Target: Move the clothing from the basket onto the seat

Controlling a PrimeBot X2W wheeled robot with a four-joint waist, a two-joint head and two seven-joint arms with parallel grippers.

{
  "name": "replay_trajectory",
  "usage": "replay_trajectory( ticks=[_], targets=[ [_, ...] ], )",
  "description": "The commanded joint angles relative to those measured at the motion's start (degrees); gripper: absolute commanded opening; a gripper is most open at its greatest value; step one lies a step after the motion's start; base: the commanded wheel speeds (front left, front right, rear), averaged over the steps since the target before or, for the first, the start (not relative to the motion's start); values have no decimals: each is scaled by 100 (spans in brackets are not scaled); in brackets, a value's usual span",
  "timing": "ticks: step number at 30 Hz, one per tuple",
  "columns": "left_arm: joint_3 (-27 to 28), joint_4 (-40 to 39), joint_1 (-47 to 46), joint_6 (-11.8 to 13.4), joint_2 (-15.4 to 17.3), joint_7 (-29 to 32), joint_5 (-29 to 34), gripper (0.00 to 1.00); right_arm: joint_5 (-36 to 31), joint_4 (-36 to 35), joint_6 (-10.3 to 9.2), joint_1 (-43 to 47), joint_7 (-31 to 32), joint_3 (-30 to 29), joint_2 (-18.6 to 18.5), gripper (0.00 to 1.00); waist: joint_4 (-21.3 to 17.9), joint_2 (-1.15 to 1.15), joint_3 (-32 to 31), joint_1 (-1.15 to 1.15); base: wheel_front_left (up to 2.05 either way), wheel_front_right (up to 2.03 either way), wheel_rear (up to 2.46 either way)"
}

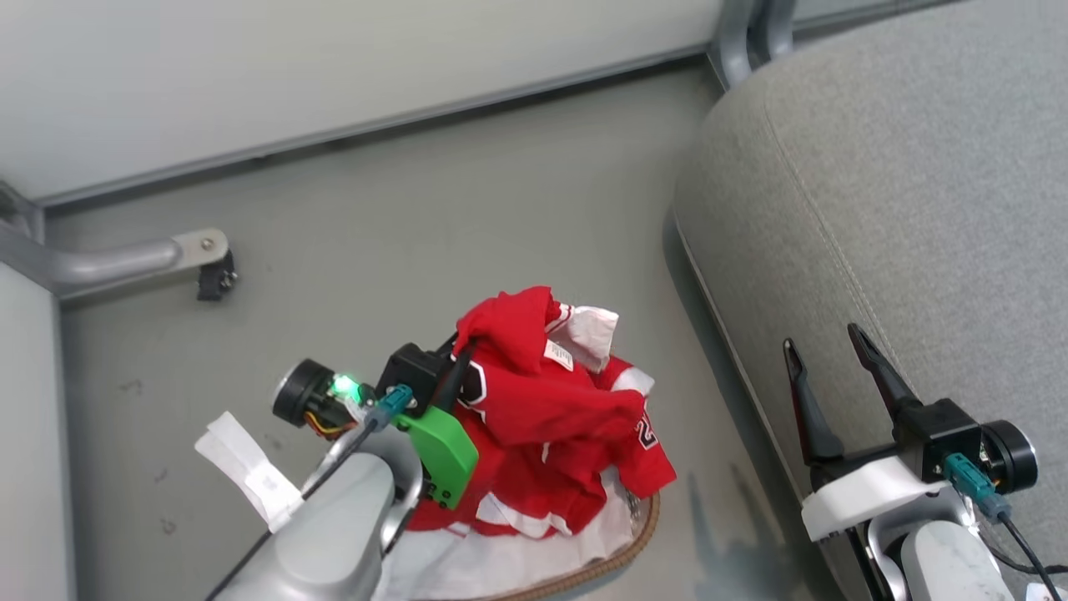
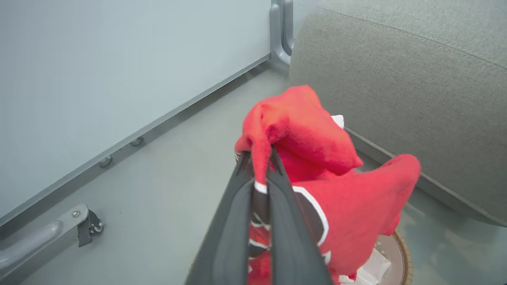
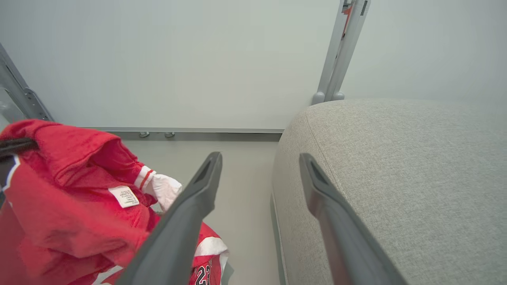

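Pale grey floor (image 1: pixel 417 234) meets a light wall panel (image 1: pixel 334 67) along a metal base rail; the oval white plastic laundry basket with a brown woven rim (image 1: pixel 642 526) stands on this floor and serves as the reference for all positions.

Left end effector (image 2: pixel 258 158): its two long dark fingers (image 2: pixel 233 221) are pressed together on a fold of the red sports jerseys with white trim (image 1: pixel 551 401), pinching the cloth between the tips. The pinched fold stands directly above the basket. From it the red fabric drapes down in a bunch, its lower part lying in the basket on the white cloth liner (image 1: pixel 501 559). A white sewn-in label (image 1: pixel 559 355) and a black numeral outlined in white (image 1: pixel 645 434) show on the bunch.

Right end effector (image 1: pixel 822 338): fingers spread wide, holding nothing, with no cloth between them. It sits on the basket's right, over the near edge of the large grey woven-fabric sofa cushion (image 1: pixel 918 209). Whether it touches the fabric cannot be told.

Seat: the cushion lies just beside the basket on its right, and no red cloth rests on it.

Beyond the basket on its left, a grey metal frame leg with a small black castor (image 1: pixel 209 259) stands by the wall.
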Motion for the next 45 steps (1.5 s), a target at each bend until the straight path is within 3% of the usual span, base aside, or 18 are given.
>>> replay_trajectory(
  ticks=[1,10,19,33,45],
  targets=[
    [-45,-97,-165,-34,94,-5,77,0,-56,-25,-4,138,-28,-27,-24,100,332,0,-639,0,0,0,0],
    [-411,-593,-1018,-96,414,141,5,0,-165,-86,-4,397,-28,-52,-23,100,448,0,-1141,0,0,0,0],
    [-839,-1106,-1785,-98,706,433,-373,0,-249,-200,-4,183,-28,373,-23,100,389,0,-1326,0,0,0,0],
    [-1043,-1335,-2301,-99,640,601,-572,0,164,-540,-4,-64,-27,1625,-24,100,448,0,-1342,0,0,0,0],
    [-1212,-1374,-2590,-99,484,640,-596,0,717,398,-4,-746,-21,1911,-19,100,564,0,-1258,0,0,0,0]
  ],
)
